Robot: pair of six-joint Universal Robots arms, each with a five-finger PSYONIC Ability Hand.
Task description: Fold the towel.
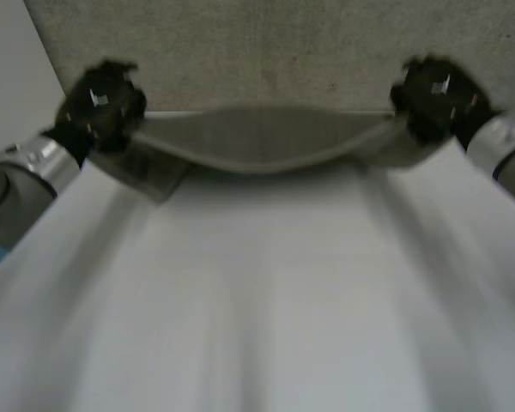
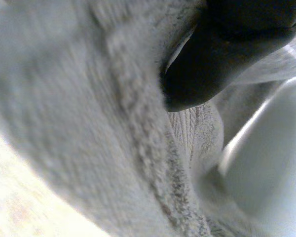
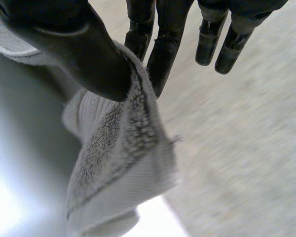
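Grey towel sagged between your left hand and right hand, each pinching a corner, so you needed level, even pulling.

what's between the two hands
The towel: its edge spans from the left hand to the right hand, sagging in the middle, in the head view.

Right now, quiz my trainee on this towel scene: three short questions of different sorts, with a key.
1. True or false: the towel lies untouched on the white table.
2. What holds the towel's two ends? A. the left hand and the right hand B. a person C. nothing
3. Fill in: between the hands, the towel ___ in the middle.
Key: 1 false; 2 A; 3 sags.
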